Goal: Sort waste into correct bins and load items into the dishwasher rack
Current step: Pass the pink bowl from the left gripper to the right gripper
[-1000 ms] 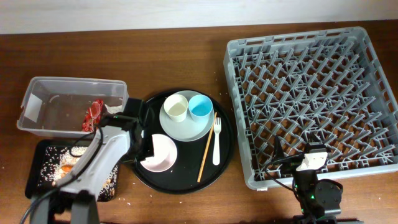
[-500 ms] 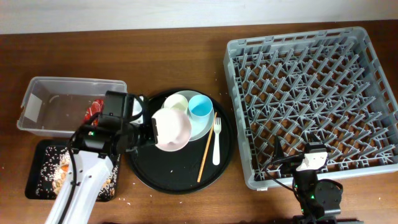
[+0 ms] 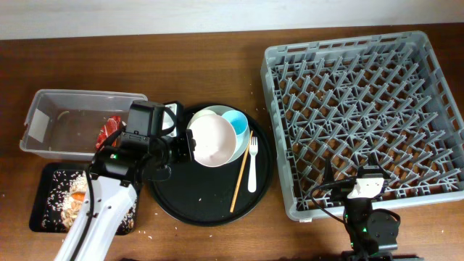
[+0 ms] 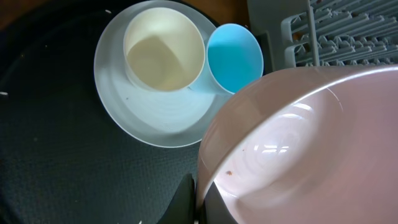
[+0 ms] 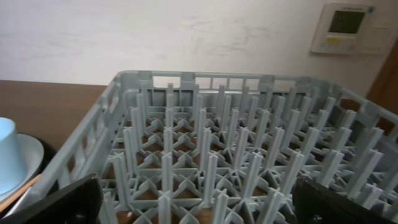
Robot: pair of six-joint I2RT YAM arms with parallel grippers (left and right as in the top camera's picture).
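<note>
My left gripper [image 3: 187,145] is shut on the rim of the pale pink bowl [image 3: 212,139], which hangs tilted above the pale plate [image 4: 155,112]. In the left wrist view the bowl [image 4: 298,143] fills the lower right, with the gripper [image 4: 198,199] pinching its edge. The cream cup [image 4: 163,48] and the light blue cup [image 4: 235,57] stand on the plate. A white fork [image 3: 252,163] and a chopstick [image 3: 239,174] lie to the right. The right gripper [image 3: 366,190] stands open at the near edge of the grey dishwasher rack [image 3: 362,109], nothing between its fingers [image 5: 62,202].
The round black tray [image 3: 196,196] bears the plate, fork and chopstick. On the left, a clear tub [image 3: 43,109] holds the red wrapper [image 3: 109,130]. In front of it, a shallow black tray [image 3: 43,210] holds rice and a carrot [image 3: 77,196].
The left arm lifted the bowl from the round tray's near left and carried it up and right over the plate. The right arm has not moved.
</note>
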